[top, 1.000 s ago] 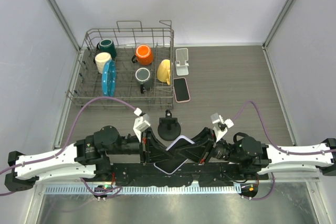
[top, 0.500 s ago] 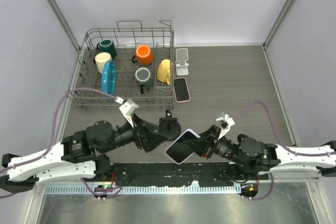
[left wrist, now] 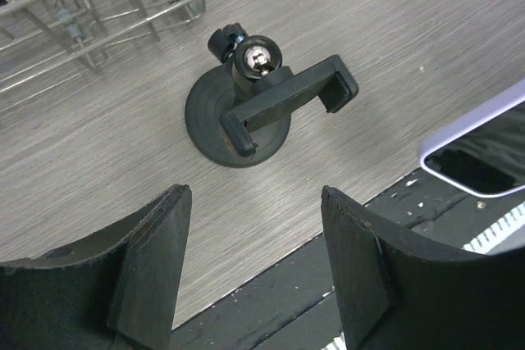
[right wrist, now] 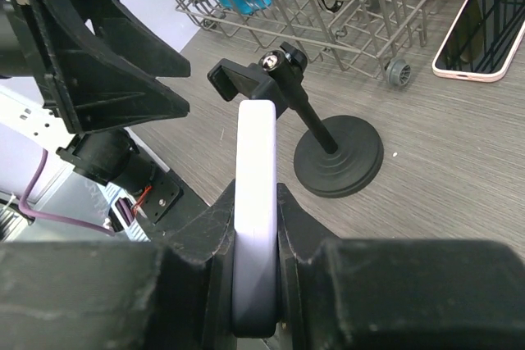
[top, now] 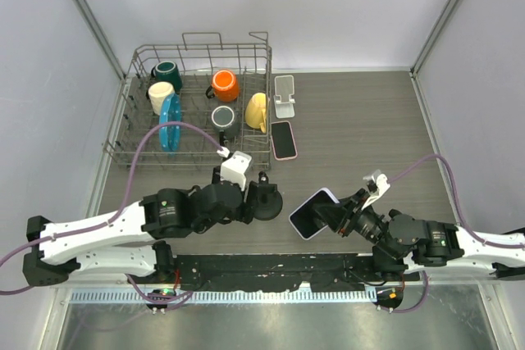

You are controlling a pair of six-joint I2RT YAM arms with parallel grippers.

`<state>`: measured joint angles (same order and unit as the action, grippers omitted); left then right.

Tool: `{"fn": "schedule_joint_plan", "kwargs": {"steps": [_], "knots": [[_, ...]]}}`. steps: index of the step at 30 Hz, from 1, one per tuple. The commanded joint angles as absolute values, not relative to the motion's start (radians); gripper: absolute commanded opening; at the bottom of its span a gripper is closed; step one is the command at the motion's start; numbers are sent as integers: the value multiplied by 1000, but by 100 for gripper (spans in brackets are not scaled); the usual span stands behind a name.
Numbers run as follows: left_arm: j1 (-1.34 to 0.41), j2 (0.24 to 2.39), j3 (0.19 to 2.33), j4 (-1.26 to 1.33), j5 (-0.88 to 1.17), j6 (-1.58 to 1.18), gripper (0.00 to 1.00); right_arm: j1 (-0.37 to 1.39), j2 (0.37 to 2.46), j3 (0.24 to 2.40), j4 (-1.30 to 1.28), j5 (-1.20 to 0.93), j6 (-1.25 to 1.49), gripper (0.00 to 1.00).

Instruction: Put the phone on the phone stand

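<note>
A: Since a second ago the right gripper (top: 335,217) has carried the lavender-cased phone (top: 312,213) rightward off the near rail. The left arm has come down beside the black round-based clamp stand (top: 264,201).

B: Grips?

A: The right wrist view shows the fingers clamped on the phone's edge, short of the stand. The left gripper (left wrist: 254,219) gapes, holding nothing.

B: Surroundings?

A: A wire dish rack (top: 200,49) with mugs, and a pink-cased phone (top: 284,139) flat beside it. Only the overhead view shows the white folding stand (top: 284,96).

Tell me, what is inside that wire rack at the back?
The rack holds a green mug, cream mug, orange mug, grey mug and yellow mug, plus a blue plate standing on edge. Anything low behind the plate is hidden.
</note>
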<state>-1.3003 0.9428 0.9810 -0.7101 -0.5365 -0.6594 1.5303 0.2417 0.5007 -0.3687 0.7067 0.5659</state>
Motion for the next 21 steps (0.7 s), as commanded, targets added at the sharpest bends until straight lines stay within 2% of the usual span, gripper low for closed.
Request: {"fn": "schedule_joint_plan", "kwargs": {"steps": [1,4,7,14,17,21], "knots": [[-1299,960,982,-646,-621,-581,65,1534,253,540,-285,710,583,1],[-1301,982,989,-632,-630,-566,60,1534,294,543,-270,683,578,1],[-1299,1006,989,-627,-661,-564,61,1534,360,560,-253,663,554,1],[-1299,1017,959,-560,-643,-546,58,1535,578,689,-310,741,517,1],[-1298,1012,927,-514,-644,-520,54,1534,626,695,-253,742,453,1],[-1290,1006,894,-476,-635,-492,44,1534,672,718,-213,715,367,1]]}}
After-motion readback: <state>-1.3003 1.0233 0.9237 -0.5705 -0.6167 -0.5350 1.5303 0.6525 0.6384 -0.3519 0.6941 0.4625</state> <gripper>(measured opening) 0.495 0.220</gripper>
